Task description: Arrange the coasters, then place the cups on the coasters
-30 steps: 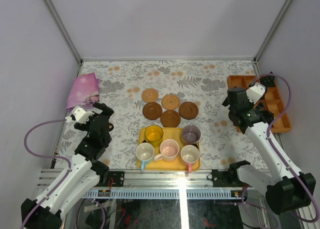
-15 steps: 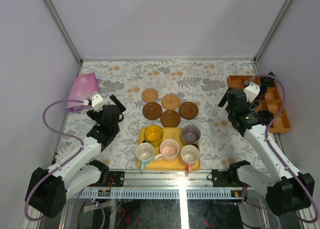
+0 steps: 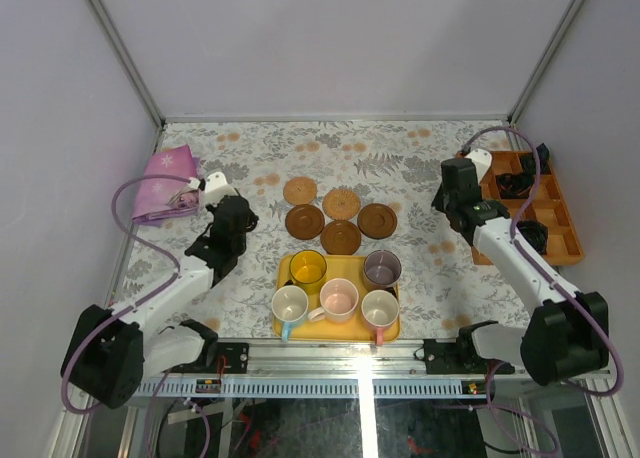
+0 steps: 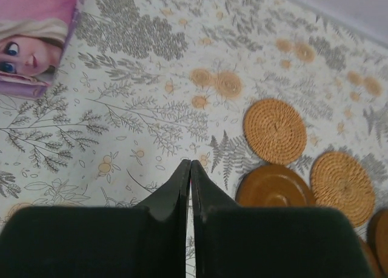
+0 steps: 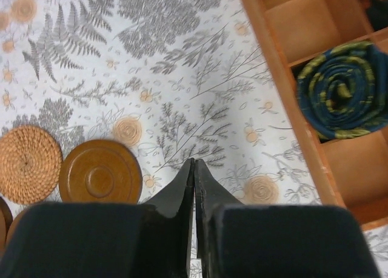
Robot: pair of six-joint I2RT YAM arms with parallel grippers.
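Note:
Several round coasters lie in a cluster mid-table: two tan ones (image 3: 299,190) (image 3: 341,203) and three dark brown ones (image 3: 304,221) (image 3: 377,220) (image 3: 341,237). Several cups stand on a yellow tray (image 3: 335,336) in front of them: a yellow cup (image 3: 307,268), a grey-purple cup (image 3: 382,269), a white and blue cup (image 3: 289,304), a pink cup and a white and pink cup (image 3: 339,299) (image 3: 380,308). My left gripper (image 4: 190,162) is shut and empty, over the cloth left of a dark coaster (image 4: 276,188). My right gripper (image 5: 194,161) is shut and empty, right of a dark coaster (image 5: 100,172).
A folded pink cloth lies at the far left. An orange compartment tray (image 3: 560,248) stands at the right edge, holding a rolled blue and yellow cloth (image 5: 339,90) and dark items. Flower-patterned cloth covers the table, with walls on three sides.
Both grippers have gone from open to shut. Both arms have reached forward and inward, toward the coaster cluster. Coasters and cups have not moved.

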